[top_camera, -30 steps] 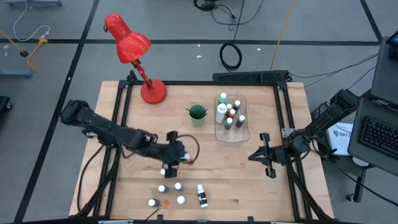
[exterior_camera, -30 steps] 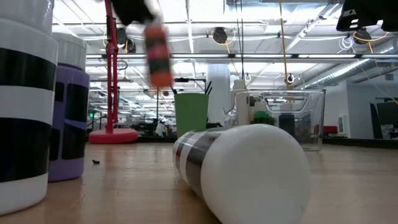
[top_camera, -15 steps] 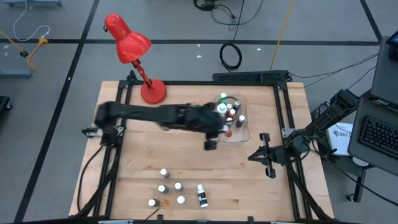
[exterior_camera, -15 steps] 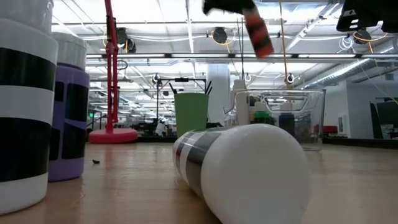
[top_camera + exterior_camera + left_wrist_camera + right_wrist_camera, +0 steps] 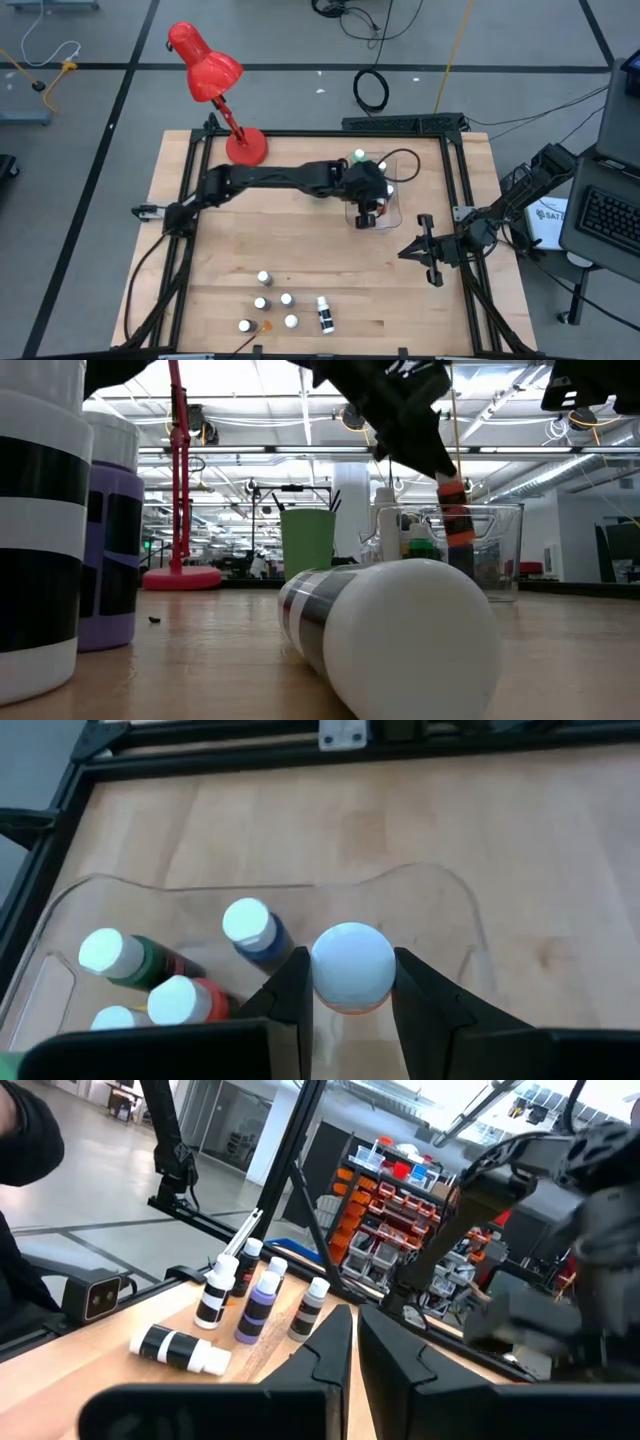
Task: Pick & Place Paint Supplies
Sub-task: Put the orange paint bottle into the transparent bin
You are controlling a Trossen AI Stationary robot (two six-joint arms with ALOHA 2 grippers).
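— Left gripper (image 5: 350, 982) is clamped on an orange paint bottle (image 5: 352, 968), one finger on each side just under its white cap. It hangs over the clear bin (image 5: 440, 885), at the end farthest from the red lamp (image 5: 212, 75).

— And the step?

— Placing, I'd judge. In the low view the orange bottle hangs at about the bin's rim, not yet resting on its floor.

— What's already in the bin?

— A blue bottle (image 5: 252, 928) just beside the held one, then a green one (image 5: 118, 956) and a red one (image 5: 180, 1001) further in.

— So the next move?

— Probably lower it into the free patch beside the blue bottle, keeping it upright and off the wall, then let go.

— Anything left?

— Several small bottles (image 5: 268, 302) and a black-banded one lying down (image 5: 324, 313) sit well away from the bin, at the table's near edge.

— The right gripper (image 5: 420, 250)?

— Fingers together, holding nothing, waiting near the bin on the side away from the lamp.
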